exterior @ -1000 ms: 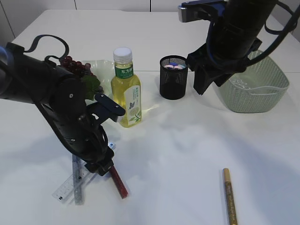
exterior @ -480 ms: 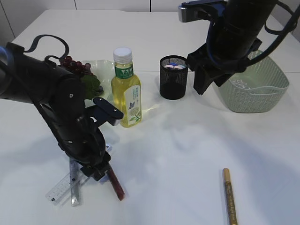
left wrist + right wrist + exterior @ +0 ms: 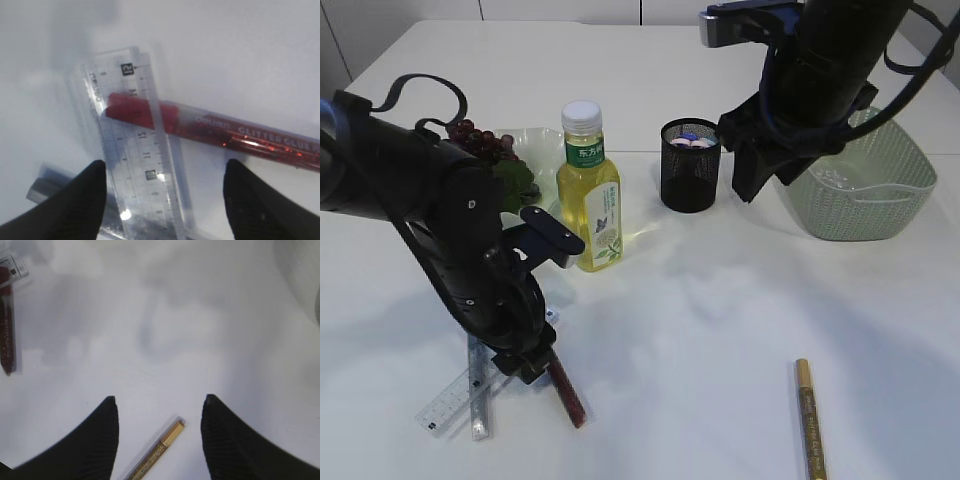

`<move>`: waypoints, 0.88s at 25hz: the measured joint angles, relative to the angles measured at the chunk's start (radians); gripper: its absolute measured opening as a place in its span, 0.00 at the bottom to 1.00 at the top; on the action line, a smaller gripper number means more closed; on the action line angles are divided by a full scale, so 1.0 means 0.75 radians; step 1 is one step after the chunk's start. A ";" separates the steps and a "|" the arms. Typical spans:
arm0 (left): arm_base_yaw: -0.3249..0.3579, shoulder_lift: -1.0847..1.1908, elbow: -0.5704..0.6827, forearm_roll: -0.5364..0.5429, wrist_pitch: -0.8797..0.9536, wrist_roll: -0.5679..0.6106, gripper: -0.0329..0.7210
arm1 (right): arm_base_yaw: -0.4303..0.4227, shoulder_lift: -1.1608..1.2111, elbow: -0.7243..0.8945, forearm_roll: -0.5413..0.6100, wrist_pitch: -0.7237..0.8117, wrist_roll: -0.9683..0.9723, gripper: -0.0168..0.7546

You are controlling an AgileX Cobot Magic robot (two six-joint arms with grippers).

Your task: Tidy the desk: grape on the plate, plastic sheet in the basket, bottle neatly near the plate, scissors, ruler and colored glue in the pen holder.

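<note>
My left gripper (image 3: 528, 362) hangs low and open over a clear ruler (image 3: 142, 170), which lies across the cap end of a red glitter glue (image 3: 240, 137). The ruler (image 3: 445, 405) and red glue (image 3: 566, 392) lie at the front left. My right gripper (image 3: 159, 405) is open and high near the black pen holder (image 3: 689, 170). A gold glue pen (image 3: 157, 450) lies far below it on the table (image 3: 809, 418). The grapes (image 3: 475, 140) rest on the plate (image 3: 538, 145), and the bottle (image 3: 588, 190) stands beside it. The scissors are out of view, and the plastic sheet is in the green basket.
A grey glue pen (image 3: 477, 398) lies under the ruler. The green basket (image 3: 865, 190) stands at the back right. Pink and blue tops show inside the pen holder.
The left gripper has shifted a little to the left, and the ruler, grey glue pen and red glue have slid slightly left with it. The right arm has not moved.
</note>
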 joint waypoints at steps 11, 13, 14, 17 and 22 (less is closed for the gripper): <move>0.000 0.000 0.000 0.033 -0.016 0.003 0.75 | 0.000 0.000 0.000 0.008 0.000 0.000 0.57; 0.000 0.000 0.000 0.035 -0.027 0.003 0.75 | 0.000 0.000 0.000 0.011 0.002 0.000 0.57; 0.000 0.000 0.000 0.035 -0.032 0.003 0.75 | 0.000 0.000 0.000 0.013 0.002 0.000 0.57; 0.000 0.000 0.000 0.035 -0.044 0.006 0.75 | 0.000 0.000 0.000 0.014 0.002 0.000 0.57; 0.013 0.000 0.000 0.035 -0.047 0.006 0.75 | 0.000 0.000 0.000 0.014 0.002 0.000 0.57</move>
